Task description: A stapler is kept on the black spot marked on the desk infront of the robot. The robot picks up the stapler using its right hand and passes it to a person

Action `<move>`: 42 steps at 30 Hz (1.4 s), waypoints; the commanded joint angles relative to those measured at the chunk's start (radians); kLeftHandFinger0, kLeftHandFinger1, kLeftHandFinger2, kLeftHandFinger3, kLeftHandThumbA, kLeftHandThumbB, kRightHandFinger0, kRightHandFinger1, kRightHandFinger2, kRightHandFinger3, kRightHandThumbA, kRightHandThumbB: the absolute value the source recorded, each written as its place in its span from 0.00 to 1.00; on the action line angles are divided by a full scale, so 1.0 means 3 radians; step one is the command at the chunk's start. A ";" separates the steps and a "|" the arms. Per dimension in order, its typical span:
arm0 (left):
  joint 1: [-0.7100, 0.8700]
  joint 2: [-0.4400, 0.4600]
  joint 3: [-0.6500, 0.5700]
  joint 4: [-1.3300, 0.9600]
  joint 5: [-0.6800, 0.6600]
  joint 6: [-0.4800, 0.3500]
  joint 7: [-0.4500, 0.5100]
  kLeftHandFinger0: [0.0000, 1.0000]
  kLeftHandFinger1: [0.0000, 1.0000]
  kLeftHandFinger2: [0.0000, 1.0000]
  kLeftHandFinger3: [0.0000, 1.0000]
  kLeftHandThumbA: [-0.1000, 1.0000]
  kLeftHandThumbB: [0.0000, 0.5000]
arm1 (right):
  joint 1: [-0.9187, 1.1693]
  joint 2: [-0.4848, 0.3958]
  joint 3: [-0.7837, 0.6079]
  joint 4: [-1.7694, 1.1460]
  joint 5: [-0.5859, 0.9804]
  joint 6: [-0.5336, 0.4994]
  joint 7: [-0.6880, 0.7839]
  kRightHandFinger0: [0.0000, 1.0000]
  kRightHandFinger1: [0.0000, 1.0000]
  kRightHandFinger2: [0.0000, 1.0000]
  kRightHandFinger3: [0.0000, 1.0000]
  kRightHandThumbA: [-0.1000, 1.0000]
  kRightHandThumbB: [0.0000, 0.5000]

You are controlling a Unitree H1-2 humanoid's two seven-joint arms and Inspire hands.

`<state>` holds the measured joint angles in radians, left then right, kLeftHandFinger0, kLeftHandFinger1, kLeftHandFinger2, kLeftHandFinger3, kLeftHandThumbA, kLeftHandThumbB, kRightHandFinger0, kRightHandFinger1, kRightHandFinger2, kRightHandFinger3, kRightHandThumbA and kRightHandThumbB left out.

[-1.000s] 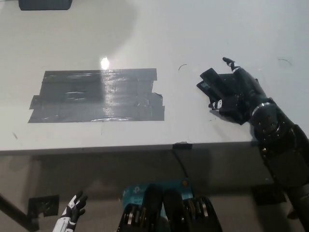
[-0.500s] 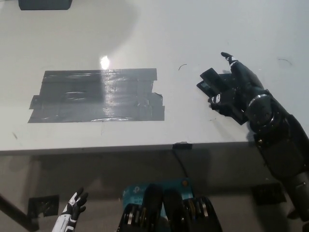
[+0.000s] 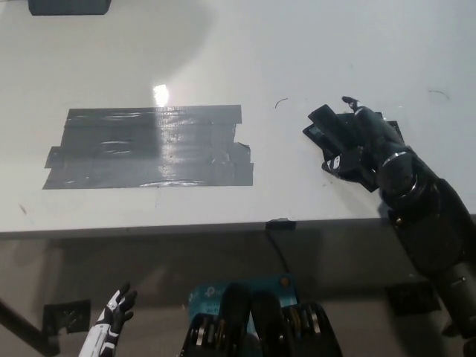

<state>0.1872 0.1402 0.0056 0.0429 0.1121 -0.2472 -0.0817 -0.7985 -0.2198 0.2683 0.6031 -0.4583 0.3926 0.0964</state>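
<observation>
Resting over the stapler (image 3: 327, 126), black right hand (image 3: 364, 145) draped on it, grip unclear, white left hand (image 3: 111, 320) low, fingers spread

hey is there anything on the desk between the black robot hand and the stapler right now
Nothing visible stands between them. The right robot hand is already on the black stapler, near the desk's right front edge. The left robot hand is in front of the desk.

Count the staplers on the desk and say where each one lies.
1. The stapler lies at the desk's right, under the black right hand, apart from the tape patch. None other shows.
</observation>
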 commanded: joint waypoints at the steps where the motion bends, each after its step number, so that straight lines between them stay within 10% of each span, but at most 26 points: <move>1: 0.0004 0.0058 -0.0006 -0.0016 0.0026 -0.0114 0.0022 1.00 1.00 1.00 1.00 1.00 0.38 | -0.0289 -0.0073 0.0048 0.0143 -0.0025 0.0085 0.0128 1.00 1.00 1.00 1.00 1.00 0.72; 6: -0.0022 0.0057 -0.0009 0.0019 -0.0050 -0.0145 -0.0015 1.00 1.00 1.00 1.00 1.00 0.33 | -0.0405 -0.0093 0.0085 0.0295 -0.0044 0.0234 0.0173 1.00 1.00 1.00 1.00 0.98 0.73; 8: -0.0028 0.0062 -0.0010 0.0023 -0.0027 -0.0125 -0.0010 1.00 1.00 1.00 1.00 1.00 0.37 | -0.0461 -0.0117 0.0143 0.0347 -0.0066 0.0228 0.0221 0.83 0.91 0.97 1.00 0.57 0.60; 11: -0.0034 0.0048 -0.0011 0.0040 -0.0001 -0.0154 0.0015 1.00 1.00 1.00 1.00 1.00 0.37 | -0.0376 -0.0102 0.0054 0.0230 -0.0027 0.0074 0.0030 0.02 0.07 0.17 0.24 0.07 0.62; 12: -0.0036 0.0049 -0.0011 0.0036 -0.0015 -0.0147 0.0006 1.00 1.00 1.00 1.00 1.00 0.37 | -0.0335 -0.0082 0.0014 0.0193 -0.0022 -0.0030 -0.0098 0.00 0.01 0.10 0.17 0.01 0.60; 16: -0.0072 0.0051 -0.0011 0.0029 -0.0011 -0.0117 0.0002 1.00 1.00 1.00 1.00 1.00 0.34 | -0.0259 -0.0017 -0.0079 0.0124 -0.0054 -0.0296 -0.0482 0.00 0.34 0.59 0.53 0.00 0.46; 20: -0.0110 0.0058 -0.0013 0.0031 -0.0009 -0.0036 -0.0012 1.00 1.00 1.00 1.00 1.00 0.29 | -0.0222 0.0037 -0.0139 0.0003 -0.0101 -0.0398 -0.0726 0.01 0.42 0.79 0.85 0.00 0.38; 24: -0.0142 0.0058 -0.0003 0.0062 -0.0021 -0.0042 -0.0007 1.00 1.00 1.00 1.00 1.00 0.21 | -0.0202 0.0069 -0.0172 -0.0095 -0.0116 -0.0430 -0.0848 0.01 0.45 0.83 0.95 0.00 0.32; 42: -0.0264 0.0041 0.0020 0.0189 -0.0051 -0.0128 0.0019 1.00 1.00 1.00 1.00 1.00 0.15 | -0.0180 0.0375 -0.1217 -0.0588 0.0862 -0.0384 -0.0580 0.01 0.47 0.83 0.82 0.00 0.31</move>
<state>0.1114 0.1404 0.0081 0.1095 0.1099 -0.2531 -0.0816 -0.7992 -0.1066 -0.0802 0.4797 -0.2689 0.2885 -0.1007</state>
